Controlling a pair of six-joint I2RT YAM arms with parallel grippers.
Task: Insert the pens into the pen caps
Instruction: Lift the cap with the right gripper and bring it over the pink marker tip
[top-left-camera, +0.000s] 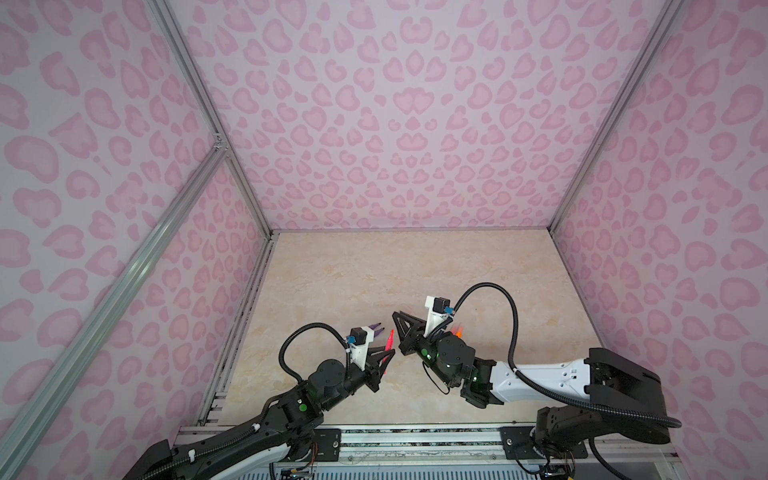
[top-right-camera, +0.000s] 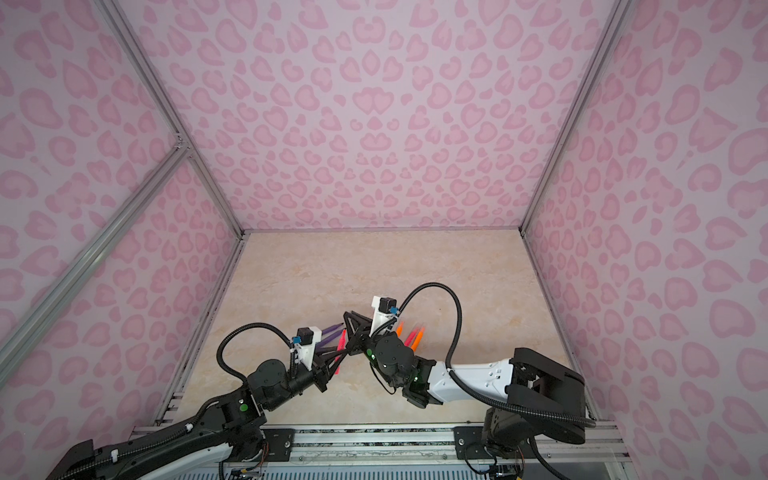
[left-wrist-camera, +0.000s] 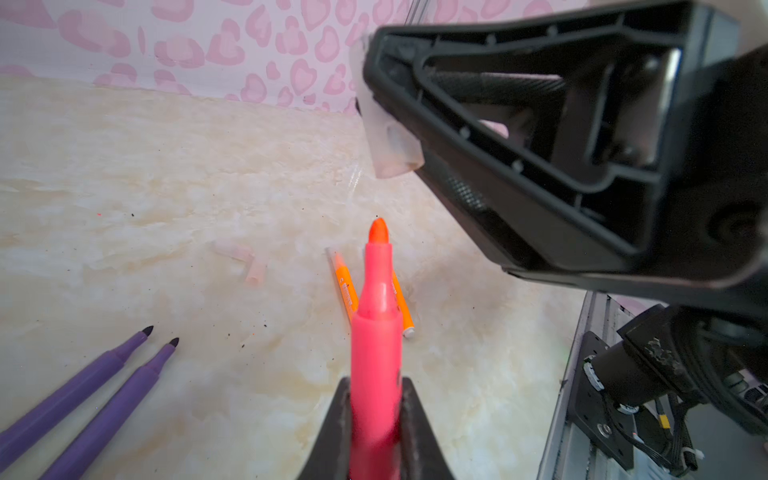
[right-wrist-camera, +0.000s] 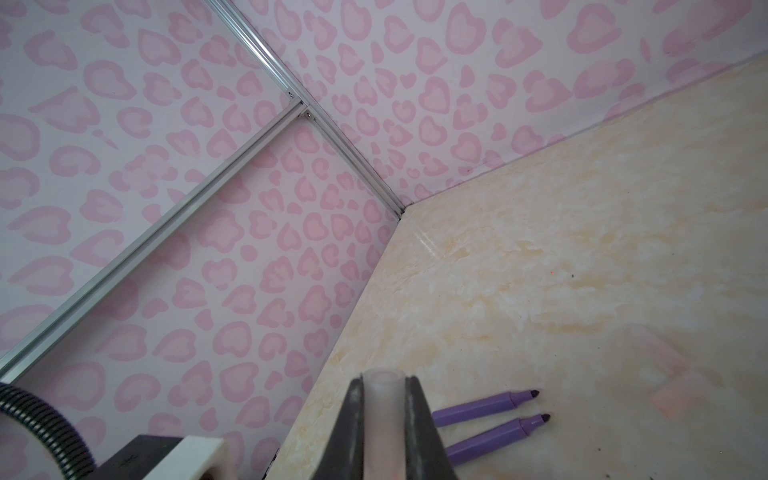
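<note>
My left gripper (left-wrist-camera: 376, 380) is shut on a pink-red pen (left-wrist-camera: 376, 332), whose tapered tip points up and away. My right gripper (right-wrist-camera: 382, 378) is shut on a clear pen cap (right-wrist-camera: 382, 399); the left wrist view shows that cap (left-wrist-camera: 390, 141) just beyond the pen tip, a small gap apart. In both top views the left gripper (top-left-camera: 386, 360) (top-right-camera: 337, 359) and the right gripper (top-left-camera: 395, 322) (top-right-camera: 347, 322) meet at mid-table. Two purple pens (left-wrist-camera: 95, 374) (right-wrist-camera: 486, 405) lie side by side on the table. Two orange pens (left-wrist-camera: 347, 286) (top-right-camera: 415, 338) lie behind the held pen.
Two loose clear caps (left-wrist-camera: 232, 251) (left-wrist-camera: 255, 272) lie on the beige marbled table (top-left-camera: 374, 270). Another pink-red pen (top-right-camera: 409, 334) lies among the orange ones. Pink patterned walls (top-left-camera: 395, 124) close in three sides. A metal rail (top-left-camera: 415, 432) runs along the near edge.
</note>
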